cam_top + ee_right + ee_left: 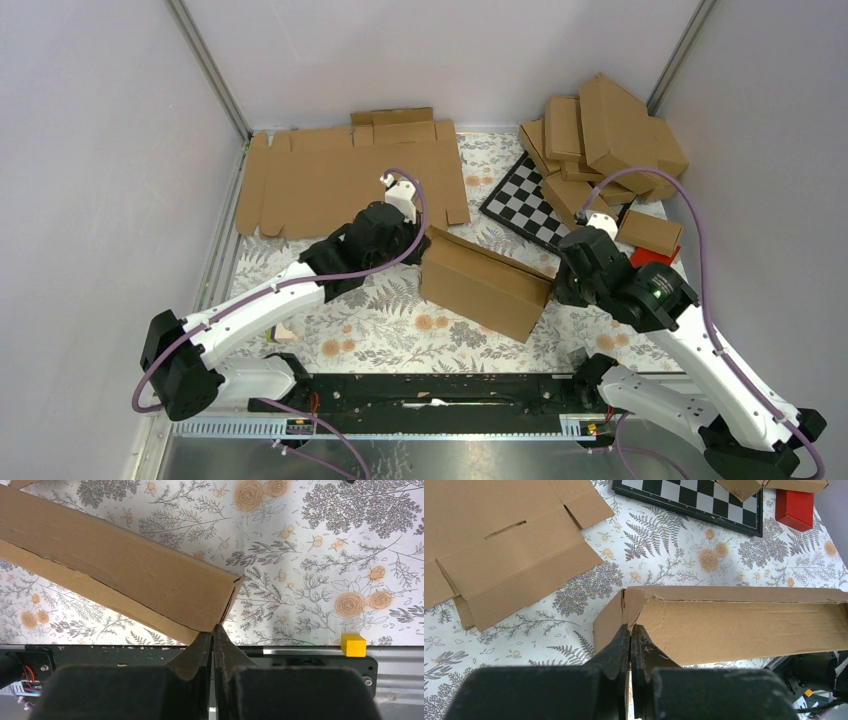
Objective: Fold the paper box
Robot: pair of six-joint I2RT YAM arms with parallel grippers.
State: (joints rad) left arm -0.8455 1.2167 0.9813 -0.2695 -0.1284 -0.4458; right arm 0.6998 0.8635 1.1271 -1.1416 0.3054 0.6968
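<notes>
The paper box (pixel 485 280) is a partly folded brown cardboard piece held above the flowered table mat, long and shallow, running from upper left to lower right. My left gripper (pixel 425 240) is shut on its left end wall; the left wrist view shows the closed fingertips (pixel 630 627) pinching the corner of the box (pixel 744 625). My right gripper (pixel 556 285) is shut at the box's right end; in the right wrist view its fingertips (pixel 215 629) meet the lower corner of the box (pixel 125 575).
Flat cardboard sheets (pixel 340 180) lie at the back left, also in the left wrist view (pixel 509 555). A checkered board (pixel 525 205), a pile of folded boxes (pixel 605 135) and a red block (pixel 655 257) are at the back right. A yellow block (pixel 353 645) sits on the front rail.
</notes>
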